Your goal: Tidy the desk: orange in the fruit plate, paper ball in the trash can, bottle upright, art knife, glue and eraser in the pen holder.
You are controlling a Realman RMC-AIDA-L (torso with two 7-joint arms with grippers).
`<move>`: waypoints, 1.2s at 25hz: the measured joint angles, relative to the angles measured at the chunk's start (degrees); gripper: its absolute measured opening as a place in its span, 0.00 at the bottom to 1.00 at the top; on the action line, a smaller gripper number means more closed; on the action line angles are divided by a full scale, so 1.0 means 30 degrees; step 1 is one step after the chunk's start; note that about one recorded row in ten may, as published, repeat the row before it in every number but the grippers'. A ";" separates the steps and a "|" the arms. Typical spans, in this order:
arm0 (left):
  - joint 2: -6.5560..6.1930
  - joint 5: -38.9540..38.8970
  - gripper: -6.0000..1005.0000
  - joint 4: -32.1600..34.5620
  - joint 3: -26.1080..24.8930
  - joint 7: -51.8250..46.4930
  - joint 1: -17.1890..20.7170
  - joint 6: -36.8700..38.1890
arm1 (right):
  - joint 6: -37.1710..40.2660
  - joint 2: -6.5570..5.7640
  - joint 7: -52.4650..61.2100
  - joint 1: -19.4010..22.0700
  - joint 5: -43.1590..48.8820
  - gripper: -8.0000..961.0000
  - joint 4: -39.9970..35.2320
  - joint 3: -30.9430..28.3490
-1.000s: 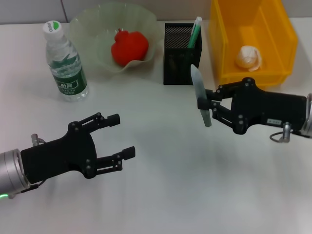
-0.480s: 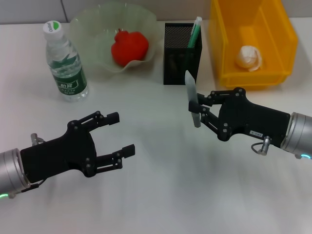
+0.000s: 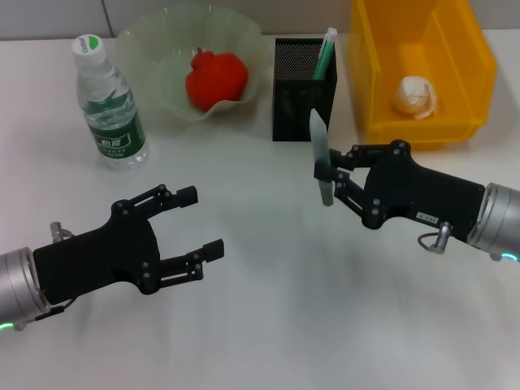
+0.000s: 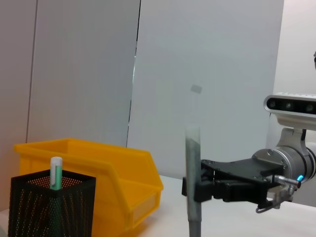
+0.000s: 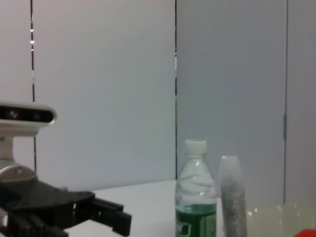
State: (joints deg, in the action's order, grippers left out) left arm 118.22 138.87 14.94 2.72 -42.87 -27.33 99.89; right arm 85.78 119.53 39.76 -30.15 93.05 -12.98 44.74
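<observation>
White desk (image 3: 268, 325), centre frame: art knife (image 3: 321, 158) clamped mid-length between right gripper (image 3: 331, 172) jaws, long axis upright, below black pen holder (image 3: 296, 81); left gripper (image 3: 199, 223) spread, lower left.

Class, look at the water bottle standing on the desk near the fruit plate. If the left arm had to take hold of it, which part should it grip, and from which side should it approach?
Grip the bottle around its labelled middle, coming in level from the front, where the open left end effector already lies. It stands upright, the body is round and straight there, and the fruit plate crowds its right side.
</observation>
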 joint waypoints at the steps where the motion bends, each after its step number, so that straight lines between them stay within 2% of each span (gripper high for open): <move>1: -0.0001 -0.0001 0.84 0.0000 0.0000 0.0040 -0.0001 -0.0016 | 0.0010 0.0000 -0.0072 0.0000 -0.0222 0.14 0.0022 -0.0002; 6: 0.0000 -0.0001 0.84 0.0001 0.0001 0.0026 -0.0082 -0.0061 | 0.0072 0.0015 -0.1181 -0.0219 -0.2158 0.14 0.0599 -0.0005; 15: 0.0028 -0.0032 0.84 -0.0066 0.0001 -0.0006 -0.0163 -0.0076 | -0.0210 0.0060 -0.3181 -0.1391 -0.5653 0.14 0.2208 -0.0005; 30: 0.0100 -0.0327 0.84 -0.0255 0.0001 0.0155 -0.0216 -0.0232 | -0.3780 0.0118 -0.3612 -0.3921 -0.9359 0.14 0.3566 -0.0286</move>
State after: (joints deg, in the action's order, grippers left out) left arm 118.52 137.89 14.18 2.72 -42.41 -27.98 99.19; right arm 74.44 119.89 28.92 -41.91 64.97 -2.29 43.88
